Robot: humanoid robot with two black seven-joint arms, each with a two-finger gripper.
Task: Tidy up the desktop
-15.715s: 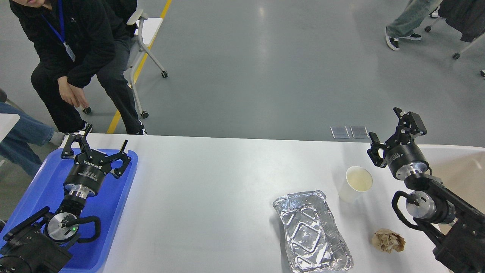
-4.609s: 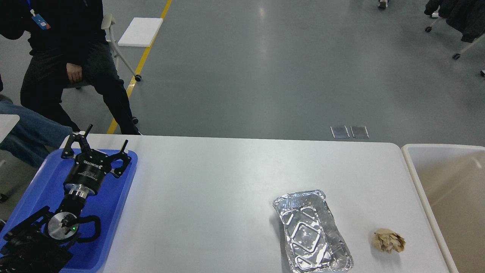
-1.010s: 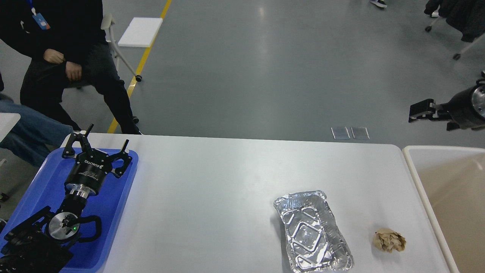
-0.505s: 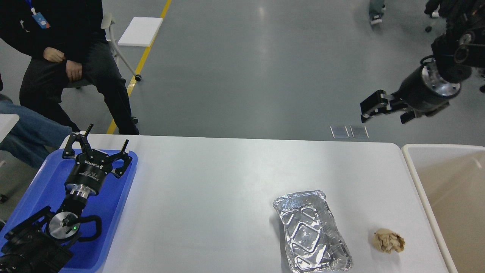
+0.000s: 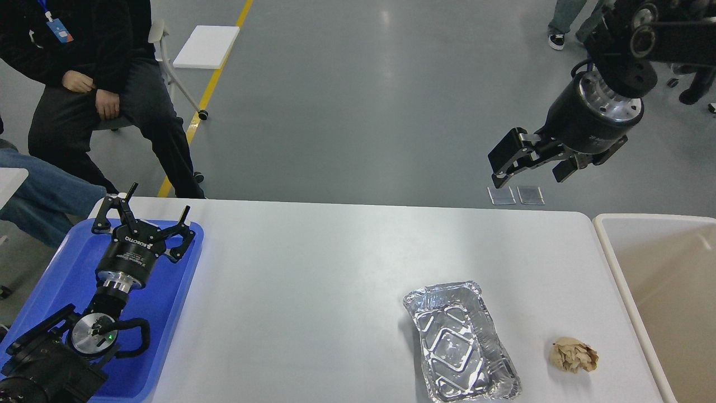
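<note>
The desktop (image 5: 313,291) fills the lower middle of the head view, its far edge running across the picture and its right edge lying just beside the beige bin (image 5: 607,240). The right gripper (image 5: 528,165) hangs beyond the desktop's far right corner, its fingers spread apart with nothing between them; the whole white surface lies nearer the camera than that gripper. The left gripper (image 5: 142,221) sits over the blue tray (image 5: 56,280) at the desktop's left edge, near the far left corner, its fingers wide and empty. Toward the near right corner a foil container (image 5: 461,344) lies on the desktop, and a crumpled brown paper ball (image 5: 573,355) rests beside it, closer to the right edge, apart from it.
</note>
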